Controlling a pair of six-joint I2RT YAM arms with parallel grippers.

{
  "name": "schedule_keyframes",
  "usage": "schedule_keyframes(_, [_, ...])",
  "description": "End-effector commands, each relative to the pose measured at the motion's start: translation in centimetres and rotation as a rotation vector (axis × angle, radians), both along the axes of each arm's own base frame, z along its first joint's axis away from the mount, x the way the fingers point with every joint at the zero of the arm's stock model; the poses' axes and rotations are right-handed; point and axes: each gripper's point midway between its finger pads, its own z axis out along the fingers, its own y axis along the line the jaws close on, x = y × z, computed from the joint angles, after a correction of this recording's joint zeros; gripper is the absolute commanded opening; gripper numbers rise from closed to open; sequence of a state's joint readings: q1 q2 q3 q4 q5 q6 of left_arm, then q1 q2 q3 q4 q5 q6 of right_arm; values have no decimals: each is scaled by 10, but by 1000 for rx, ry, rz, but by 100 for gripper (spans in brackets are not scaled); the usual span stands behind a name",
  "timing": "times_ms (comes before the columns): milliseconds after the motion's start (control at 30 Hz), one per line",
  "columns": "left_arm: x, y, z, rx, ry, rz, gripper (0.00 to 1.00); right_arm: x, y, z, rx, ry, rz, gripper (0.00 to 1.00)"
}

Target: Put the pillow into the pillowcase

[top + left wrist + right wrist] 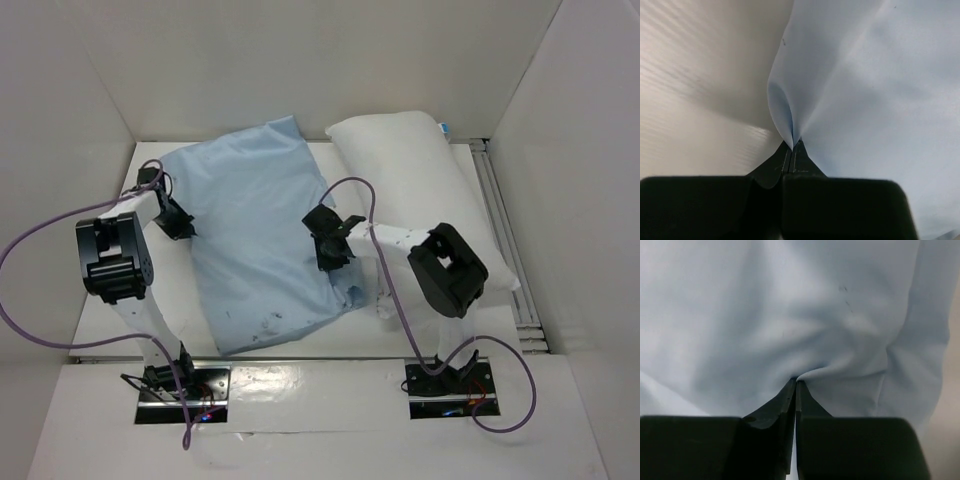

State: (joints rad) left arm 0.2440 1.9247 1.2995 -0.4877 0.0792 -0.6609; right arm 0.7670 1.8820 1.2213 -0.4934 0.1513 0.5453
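A white table (330,338) sits inside a plain white enclosure, with a far wall (320,60), a left wall (50,120) and a right wall (580,150). Metal rails (497,200) run near to far along the table's right edge. A thin metal strip (320,357) lines its near edge, and a glossy white ledge (320,405) lies just nearer than the strip.

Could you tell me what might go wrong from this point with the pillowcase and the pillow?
1. The left gripper and right gripper each pinch only a small fold of the pillowcase, so it may slip out when lifted.
2. Each pinch may hold both layers, so the mouth might not open.
3. The pillow lies partly beneath the right arm, which could drag it.
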Motion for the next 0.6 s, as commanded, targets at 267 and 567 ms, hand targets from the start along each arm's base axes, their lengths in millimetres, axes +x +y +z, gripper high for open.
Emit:
schedule_keyframes(267, [-44,31,32,102,-29,188,0,145,23,6,26,-222,-61,0])
schedule_keyframes(567, [-17,20,99,89,-156,16,76,218,63,100,225,-383,24,40])
